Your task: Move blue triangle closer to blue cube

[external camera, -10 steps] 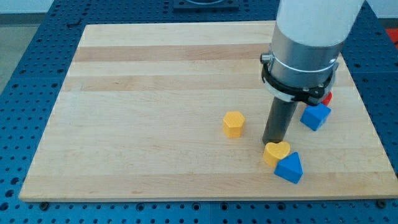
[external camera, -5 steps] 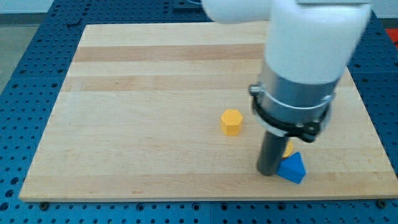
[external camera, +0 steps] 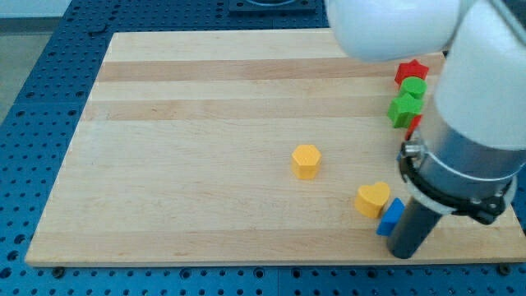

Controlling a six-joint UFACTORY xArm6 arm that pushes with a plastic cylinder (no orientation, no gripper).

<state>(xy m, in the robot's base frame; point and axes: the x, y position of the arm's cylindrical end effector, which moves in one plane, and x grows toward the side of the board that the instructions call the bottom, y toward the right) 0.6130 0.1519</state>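
The blue triangle (external camera: 389, 218) lies near the board's bottom edge at the view's right, partly hidden behind my rod. My tip (external camera: 405, 253) rests just below and right of it, touching or nearly touching it. A yellow heart block (external camera: 372, 199) sits right up against the triangle on its upper left. The blue cube does not show; the arm's body covers the area at the right where it stood.
A yellow hexagon block (external camera: 306, 161) lies left of the heart. A red star block (external camera: 411, 71), a green round block (external camera: 413, 87) and a green star block (external camera: 403, 108) cluster at the view's upper right. The wooden board (external camera: 205, 164) ends just below my tip.
My tip has swung from above the yellow heart, down its left side, to below and right of the blue triangle. The arm now hides the blue cube and uncovers the red and green blocks.
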